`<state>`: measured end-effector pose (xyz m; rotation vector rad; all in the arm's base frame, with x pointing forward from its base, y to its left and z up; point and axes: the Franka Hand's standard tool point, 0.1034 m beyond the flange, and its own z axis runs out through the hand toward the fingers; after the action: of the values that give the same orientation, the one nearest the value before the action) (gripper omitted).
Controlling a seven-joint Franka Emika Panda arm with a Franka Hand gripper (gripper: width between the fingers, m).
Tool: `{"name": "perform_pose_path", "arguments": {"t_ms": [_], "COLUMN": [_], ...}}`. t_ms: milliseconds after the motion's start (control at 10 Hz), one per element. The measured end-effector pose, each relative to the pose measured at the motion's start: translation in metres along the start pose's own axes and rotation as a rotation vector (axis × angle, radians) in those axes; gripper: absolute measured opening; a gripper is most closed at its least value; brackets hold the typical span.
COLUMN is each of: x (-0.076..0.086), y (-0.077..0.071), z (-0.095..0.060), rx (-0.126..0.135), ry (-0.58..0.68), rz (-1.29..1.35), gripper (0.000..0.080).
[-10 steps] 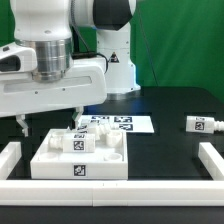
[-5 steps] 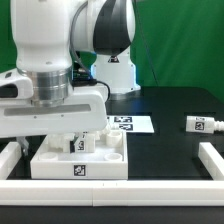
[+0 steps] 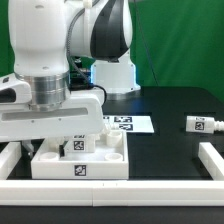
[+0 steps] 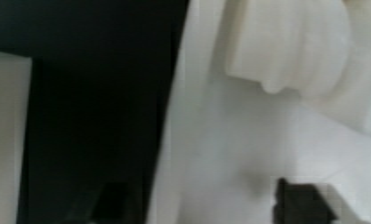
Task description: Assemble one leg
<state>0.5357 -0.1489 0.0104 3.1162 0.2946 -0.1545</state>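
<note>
Beneath the gripper (image 4: 208, 205), fingers spread, sits the white block (image 3: 100, 160). Seemingly a block-positioning step; the leg (image 3: 196, 124), well apart, needs fetching afterwards.

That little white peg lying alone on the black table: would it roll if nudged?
The leg looks like small hard plastic, so probably stiff and light. Lying on its side, it may well roll or skid on the smooth table.

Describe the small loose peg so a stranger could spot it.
Start at the black table, then look to the exterior view's right, away from the big white block. The leg lies there alone: a stubby white peg with square tags.
</note>
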Motion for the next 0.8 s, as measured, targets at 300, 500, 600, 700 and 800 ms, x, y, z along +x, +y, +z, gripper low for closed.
{"name": "perform_pose_path", "arguments": {"t_ms": [300,500,600,700,800], "x": [0.000,0.001,0.005,0.011,0.020], "y": [0.000,-0.001,-0.009,-0.021,-0.038], "z": [0.000,0.000,-0.001,-0.002,-0.004], "rx": [0.000,0.000,-0.002,-0.003,0.000], "ry": [0.001,0.001,0.002,0.002,0.001], "rz": [-0.001,0.019,0.084,0.150,0.224], "gripper": [0.0054,0.0054,0.0054,0.0054,0.0054]}}
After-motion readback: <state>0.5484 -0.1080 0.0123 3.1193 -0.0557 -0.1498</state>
